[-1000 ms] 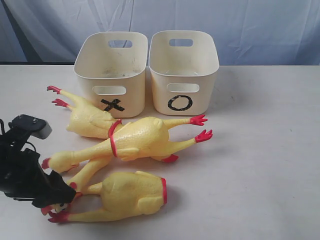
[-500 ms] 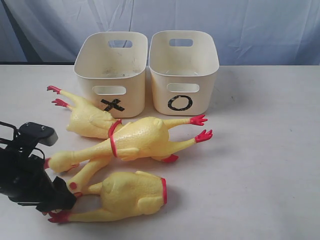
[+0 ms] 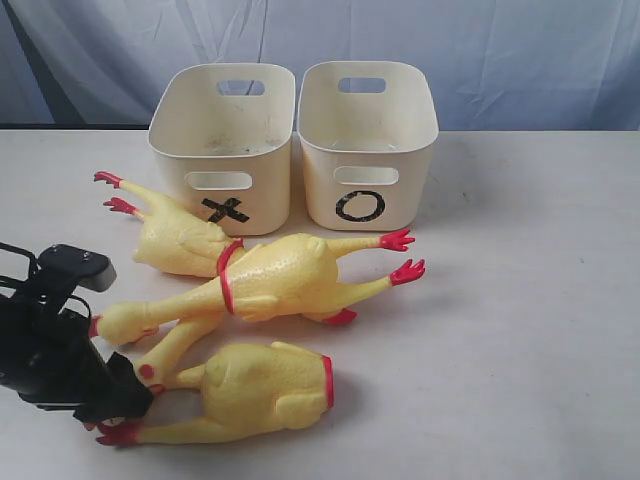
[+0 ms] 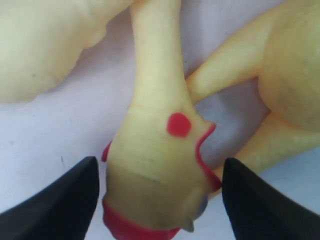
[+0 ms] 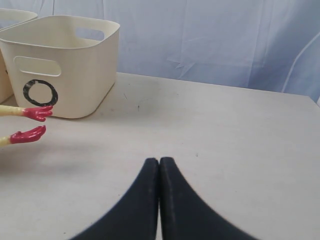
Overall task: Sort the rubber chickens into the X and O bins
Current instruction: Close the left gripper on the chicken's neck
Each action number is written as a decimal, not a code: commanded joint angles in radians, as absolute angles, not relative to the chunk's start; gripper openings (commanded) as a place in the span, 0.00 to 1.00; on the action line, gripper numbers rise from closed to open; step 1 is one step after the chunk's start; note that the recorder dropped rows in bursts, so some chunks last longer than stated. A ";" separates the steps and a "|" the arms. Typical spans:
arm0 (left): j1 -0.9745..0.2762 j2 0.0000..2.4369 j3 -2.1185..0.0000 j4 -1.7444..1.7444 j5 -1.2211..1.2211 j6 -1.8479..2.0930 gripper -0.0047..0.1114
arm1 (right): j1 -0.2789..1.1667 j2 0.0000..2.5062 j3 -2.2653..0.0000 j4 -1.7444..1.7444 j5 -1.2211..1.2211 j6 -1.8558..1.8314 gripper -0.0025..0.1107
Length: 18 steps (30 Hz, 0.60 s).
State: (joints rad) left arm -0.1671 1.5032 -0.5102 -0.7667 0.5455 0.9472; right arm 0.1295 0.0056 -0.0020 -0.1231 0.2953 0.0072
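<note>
- L gripper [image 3: 125,393], nearest the camera at front-left of table [image 3: 520,300]: jaws are spread wide and nothing is gripped. A chicken head [image 4: 155,150] w/ red eye dot is framed between the black fingers [image 4: 55,200], w/ gaps on both sides.
- Step judged in hand: pick of a 1st chicken. The gripper is placed for the grasp, but closing is not yet made.
- Next move, as judged: jaws to be shut on head/neck, then raised. The neck looks soft & long, so a slow lift is called for, or neighbours may be dragged along.
- Front chicken piece [image 3: 265,388] is laid just beside the head, w/ its red foot by the gripper.
- Middle chicken [image 3: 285,275] is laid across behind it, feet to the right. Which body owns the head can't be told for sure.
- Back chicken piece [image 3: 180,240] is tucked behind, touching the middle one.
- X bin [image 3: 265,190] & O bin [image 3: 400,175] are set side by side at the rear. No chicken is seen in either.
- R gripper [image 5: 159,167] isn't seen in ext. view. Its jaws are pressed together w/ nothing held, over bare table.
</note>
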 commanded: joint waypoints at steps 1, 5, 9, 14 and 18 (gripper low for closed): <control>-0.173 1.529 -0.515 -0.776 0.536 0.943 0.61 | 0.130 0.000 0.000 -0.122 0.289 0.000 0.02; -0.173 1.557 -0.524 -0.782 0.540 0.943 0.61 | 0.130 0.000 0.000 -0.122 0.289 0.000 0.02; -0.173 1.564 -0.530 -0.801 0.538 0.943 0.61 | 0.130 0.000 0.000 -0.122 0.289 0.000 0.02; -0.173 1.564 -0.530 -0.799 0.541 0.943 0.57 | 0.130 0.000 0.000 -0.122 0.289 0.000 0.02; -0.173 1.564 -0.530 -0.792 0.558 0.943 0.47 | 0.130 0.000 0.000 -0.122 0.289 0.000 0.02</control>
State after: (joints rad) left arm -0.1671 1.5631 -0.5264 -0.7888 0.5405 0.9472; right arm 0.1295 0.0056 -0.0020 -0.1231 0.2953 0.0072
